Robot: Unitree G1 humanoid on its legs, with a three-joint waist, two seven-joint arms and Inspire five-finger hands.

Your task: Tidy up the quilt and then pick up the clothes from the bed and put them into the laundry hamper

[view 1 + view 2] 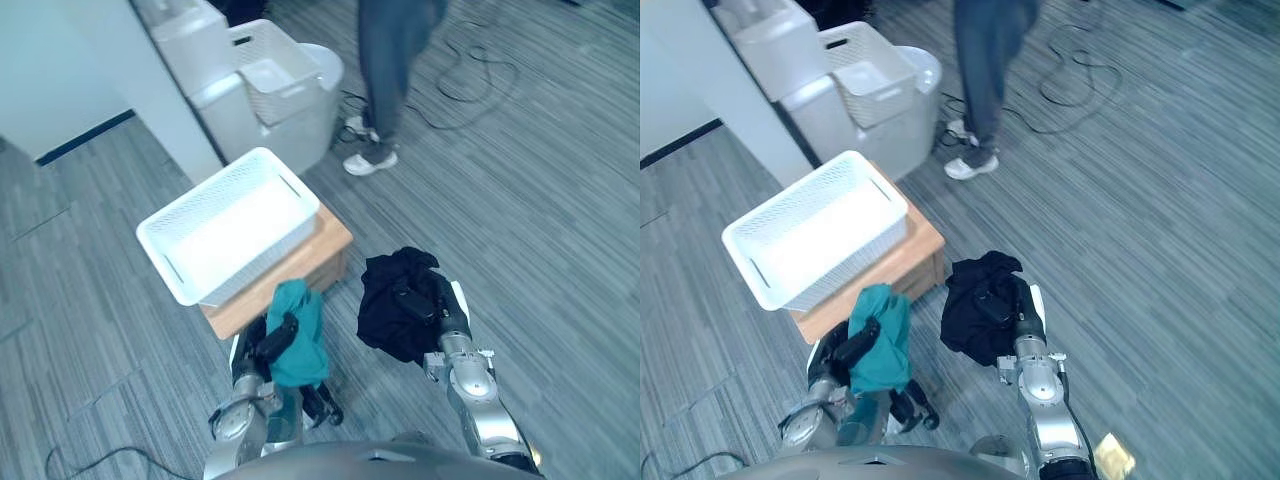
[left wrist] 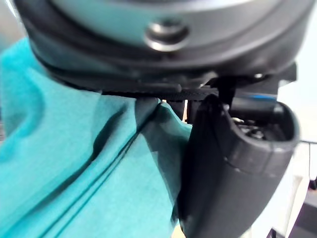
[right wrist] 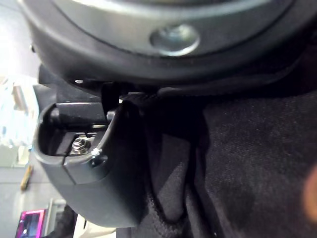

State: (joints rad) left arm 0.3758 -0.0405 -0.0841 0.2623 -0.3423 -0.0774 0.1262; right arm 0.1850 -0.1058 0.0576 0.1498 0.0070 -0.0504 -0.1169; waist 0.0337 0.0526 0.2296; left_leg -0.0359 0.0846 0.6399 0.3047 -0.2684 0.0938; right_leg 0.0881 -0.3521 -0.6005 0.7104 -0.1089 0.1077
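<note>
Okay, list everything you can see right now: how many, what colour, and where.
laundry hamper: one, white, on the low table
low table: one, light wood, on the floor ahead
teal garment: one, in the left hand, at the table's near edge
black garment: one, in the right hand, right of the table
basket: one, white, atop the round bin
round bin: one, white, far side
cables: several, black, far floor
person: one, dark trousers, by the bin
left hand: dark, gripping teal
right hand: dark, gripping black
</note>
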